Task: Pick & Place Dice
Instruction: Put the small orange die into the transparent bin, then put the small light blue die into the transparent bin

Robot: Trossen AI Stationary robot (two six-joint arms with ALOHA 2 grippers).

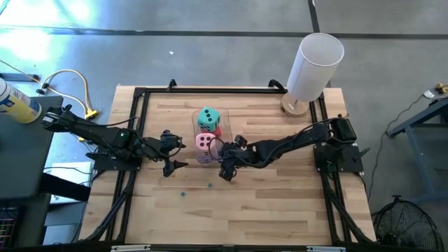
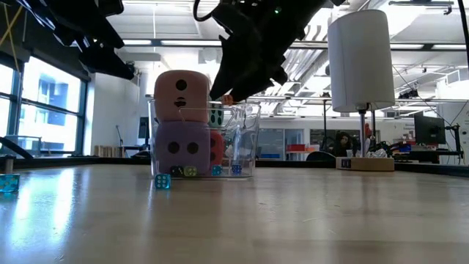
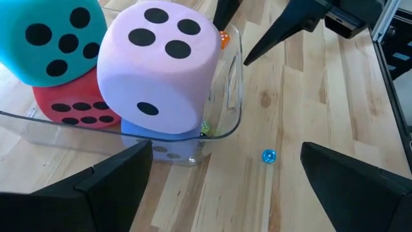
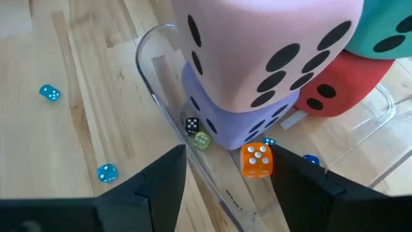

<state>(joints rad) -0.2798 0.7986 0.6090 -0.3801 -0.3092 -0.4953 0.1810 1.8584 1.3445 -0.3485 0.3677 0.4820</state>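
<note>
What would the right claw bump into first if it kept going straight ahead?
Probably the little orange die between the right gripper's open fingers, then the purple die under the pink die in the clear container. Depth is hard to judge.

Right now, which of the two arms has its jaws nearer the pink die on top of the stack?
The right. The right gripper hangs just beside the pink die, at the clear container's edge. The left gripper sits farther off over the bare wood, its jaws open toward the container.

Ahead of the open left claw (image 3: 225,177), a clear tray (image 3: 228,125) holds the pink die (image 3: 154,71) atop the purple die (image 3: 167,145), with teal die (image 3: 48,38) over red die (image 3: 71,109) beside them. A tiny blue die (image 3: 268,156) lies on the worktop (image 3: 309,96) between the fingers.
</note>
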